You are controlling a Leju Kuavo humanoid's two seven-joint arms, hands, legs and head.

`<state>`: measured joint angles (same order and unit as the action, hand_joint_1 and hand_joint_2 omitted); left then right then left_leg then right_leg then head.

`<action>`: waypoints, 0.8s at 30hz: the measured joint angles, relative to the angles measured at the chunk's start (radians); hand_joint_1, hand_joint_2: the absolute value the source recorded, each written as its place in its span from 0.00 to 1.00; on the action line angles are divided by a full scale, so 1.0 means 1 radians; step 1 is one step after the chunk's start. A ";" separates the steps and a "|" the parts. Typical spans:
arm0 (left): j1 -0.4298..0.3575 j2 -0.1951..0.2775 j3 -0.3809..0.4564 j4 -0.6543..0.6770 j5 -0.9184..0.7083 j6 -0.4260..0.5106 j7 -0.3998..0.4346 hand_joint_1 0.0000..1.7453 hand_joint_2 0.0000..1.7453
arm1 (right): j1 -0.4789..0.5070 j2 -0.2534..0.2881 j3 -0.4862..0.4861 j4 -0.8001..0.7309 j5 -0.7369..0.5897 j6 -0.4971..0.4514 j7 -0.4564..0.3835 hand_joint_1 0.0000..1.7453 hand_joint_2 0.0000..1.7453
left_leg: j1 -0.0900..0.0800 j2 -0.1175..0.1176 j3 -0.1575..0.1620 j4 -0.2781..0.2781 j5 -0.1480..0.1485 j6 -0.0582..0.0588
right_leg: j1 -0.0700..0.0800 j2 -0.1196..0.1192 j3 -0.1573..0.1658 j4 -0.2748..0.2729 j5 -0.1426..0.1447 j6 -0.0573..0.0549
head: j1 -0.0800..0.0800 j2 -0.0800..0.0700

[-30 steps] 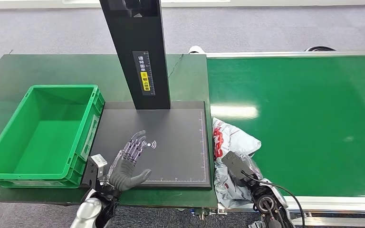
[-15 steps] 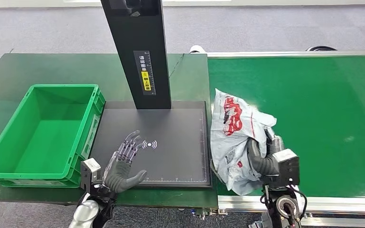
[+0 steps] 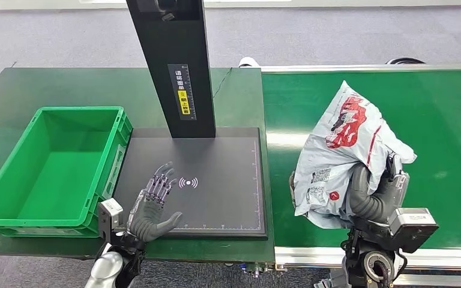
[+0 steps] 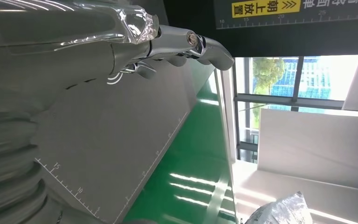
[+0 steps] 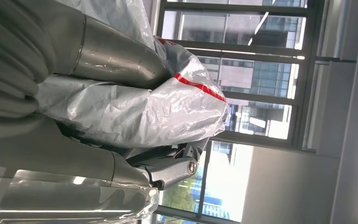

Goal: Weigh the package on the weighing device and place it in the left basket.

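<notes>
Package, a crumpled grey-white plastic mailer bag w/ red print [image 3: 343, 157], is held up above the green conveyor belt [image 3: 444, 150], gripped by right hand [image 3: 377, 193]. Probably light, soft, slippery film; better to hold bunched lower part. Left hand [image 3: 153, 206] is open over flat black weighing plate [image 3: 222, 174], holding nothing.

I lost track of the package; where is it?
In the head view, the package is held up by the right hand above the green conveyor belt, right of the scale platform.
</notes>
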<state>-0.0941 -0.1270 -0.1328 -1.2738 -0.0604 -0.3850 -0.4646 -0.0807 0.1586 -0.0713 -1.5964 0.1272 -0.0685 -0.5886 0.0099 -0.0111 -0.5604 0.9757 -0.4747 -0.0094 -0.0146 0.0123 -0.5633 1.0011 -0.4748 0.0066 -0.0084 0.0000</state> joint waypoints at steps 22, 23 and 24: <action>0.005 -0.008 0.042 -0.137 0.043 0.169 -0.094 0.00 1.00 | -0.334 -0.064 0.472 0.679 0.430 0.325 0.249 1.00 1.00 | 0.000 0.000 0.000 0.000 0.001 0.000 | 0.001 0.000 0.001 0.001 0.000 0.000 | 0.000 0.000; 0.001 -0.008 0.042 -0.139 0.049 0.174 -0.094 0.00 1.00 | -0.355 -0.058 0.492 0.718 0.429 0.329 0.250 1.00 1.00 | 0.000 0.000 0.001 0.000 0.001 0.000 | 0.001 0.000 0.001 0.001 0.000 0.000 | 0.000 0.000; -0.002 -0.008 0.043 -0.141 0.054 0.177 -0.094 0.00 1.00 | -0.374 -0.052 0.510 0.754 0.424 0.333 0.246 1.00 1.00 | 0.000 0.000 0.001 0.000 0.001 0.000 | 0.001 0.000 0.001 0.001 0.000 0.000 | 0.000 0.000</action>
<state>-0.0960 -0.1349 -0.0902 -1.4151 -0.0060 -0.2084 -0.5585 -0.4548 0.1068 0.4389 -0.8426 0.5517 0.2644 -0.3422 0.0103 -0.0108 -0.5593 0.9754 -0.4738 -0.0096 -0.0140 0.0124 -0.5625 1.0017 -0.4746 0.0064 -0.0085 0.0000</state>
